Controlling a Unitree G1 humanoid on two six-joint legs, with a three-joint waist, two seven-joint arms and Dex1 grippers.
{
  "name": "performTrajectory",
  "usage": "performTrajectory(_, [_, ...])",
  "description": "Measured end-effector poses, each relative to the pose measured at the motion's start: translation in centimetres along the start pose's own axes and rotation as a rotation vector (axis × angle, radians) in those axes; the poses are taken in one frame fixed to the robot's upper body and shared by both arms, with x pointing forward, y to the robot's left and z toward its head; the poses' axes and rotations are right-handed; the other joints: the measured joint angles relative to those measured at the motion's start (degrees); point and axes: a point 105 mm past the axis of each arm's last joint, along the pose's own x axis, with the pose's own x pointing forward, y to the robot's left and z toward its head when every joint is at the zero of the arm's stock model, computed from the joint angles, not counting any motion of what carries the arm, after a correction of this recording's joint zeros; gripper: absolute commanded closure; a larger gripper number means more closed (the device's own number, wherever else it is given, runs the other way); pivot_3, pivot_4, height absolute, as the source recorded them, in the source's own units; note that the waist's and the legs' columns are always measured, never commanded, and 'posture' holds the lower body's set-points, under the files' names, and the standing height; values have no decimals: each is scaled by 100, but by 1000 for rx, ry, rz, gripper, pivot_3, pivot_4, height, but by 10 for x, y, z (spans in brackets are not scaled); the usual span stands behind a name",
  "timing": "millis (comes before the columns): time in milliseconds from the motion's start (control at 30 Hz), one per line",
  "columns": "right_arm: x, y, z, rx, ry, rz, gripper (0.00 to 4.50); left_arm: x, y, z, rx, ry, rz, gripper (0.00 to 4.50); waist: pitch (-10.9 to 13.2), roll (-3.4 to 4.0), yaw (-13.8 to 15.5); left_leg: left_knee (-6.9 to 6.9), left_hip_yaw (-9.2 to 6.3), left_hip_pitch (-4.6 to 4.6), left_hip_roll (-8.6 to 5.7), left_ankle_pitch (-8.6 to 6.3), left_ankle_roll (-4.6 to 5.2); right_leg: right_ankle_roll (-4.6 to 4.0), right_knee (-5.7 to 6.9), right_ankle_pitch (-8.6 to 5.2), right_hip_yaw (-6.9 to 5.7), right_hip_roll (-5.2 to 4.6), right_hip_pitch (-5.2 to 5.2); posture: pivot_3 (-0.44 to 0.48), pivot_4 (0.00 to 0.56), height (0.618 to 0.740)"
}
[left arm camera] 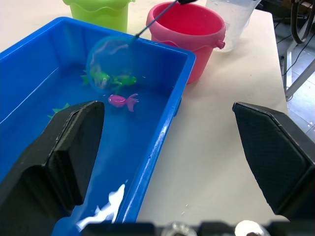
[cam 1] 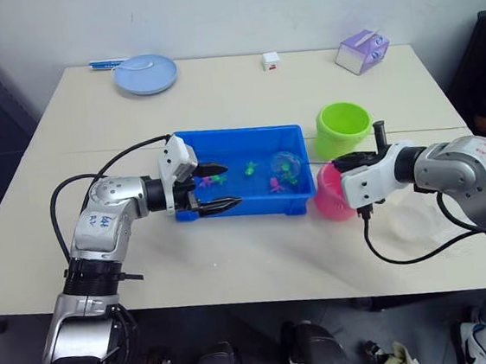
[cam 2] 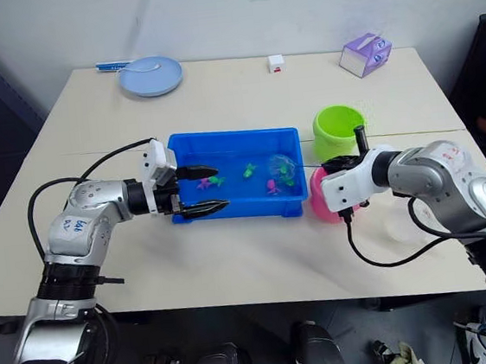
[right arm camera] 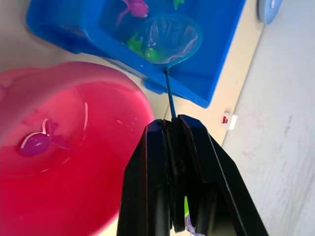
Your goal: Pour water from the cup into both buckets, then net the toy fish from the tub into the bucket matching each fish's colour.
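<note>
Now the right gripper (right arm camera: 173, 129) has its fingers pressed together on the thin handle of a small net (right arm camera: 170, 38), and the net's hoop is down in the tub (cam 1: 188, 142) at the tub's right end, over two green toy fish (right arm camera: 142, 49). The left gripper (cam 1: 215, 187) is spread wide across the tub's front wall, one finger inside and one outside, holding nothing.

The tub stands in the middle of the table (cam 1: 216, 89). The pink bucket (cam 1: 332, 197) is just beside its right end and already has one pink fish (right arm camera: 35, 141) in the water; the green bucket (cam 1: 342, 128) stands behind it, toward the far edge. The cup (left arm camera: 231, 17) is just beside the pink bucket.

I think the main risk is the colour. The pink bucket lies directly under the handle, so a green fish may slip out there while it is carried. The handle is also thin and may turn in the grip, and the net can catch on the tub's rim.
</note>
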Motion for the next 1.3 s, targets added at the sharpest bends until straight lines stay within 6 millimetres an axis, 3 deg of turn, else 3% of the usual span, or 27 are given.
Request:
performTrajectory(200, [7,14,14,90,-51,21,3717,0,0,1,10,-5,-2,0,0,0,-1,1,-1,0,0,0,0,0,1,0,0,0,0,0,150,739])
performTrajectory(367, [10,26,27,277,-105,60,3717,-1,2,-3,-9,-1,4,0,0,0,-4,3,0,0,0,0,0,0,3,0,0,1,0,0,150,739])
performTrajectory(733, [13,29,39,1068,-246,74,3717,-9,7,-6,2,23,26,0,0,0,-6,3,-5,0,2,0,0,-2,6,1,-1,3,0,0,150,739])
performTrajectory(967, [8,27,41,1342,-284,81,3717,-18,9,-9,-11,32,47,0,0,0,-6,2,-4,0,0,0,0,-2,5,1,-1,3,0,0,150,739])
performTrajectory(1100, [-1,20,40,1402,-297,47,3717,-17,8,-7,-33,14,36,0,0,0,-4,0,-4,-1,-1,-1,-1,-2,4,1,-1,4,0,0,150,739])
performTrajectory(1300, [-40,7,34,1455,-303,-114,3717,2,1,9,-26,-62,-37,0,0,0,71,0,-6,-4,-7,-1,-1,-1,2,1,-2,8,0,0,150,739])
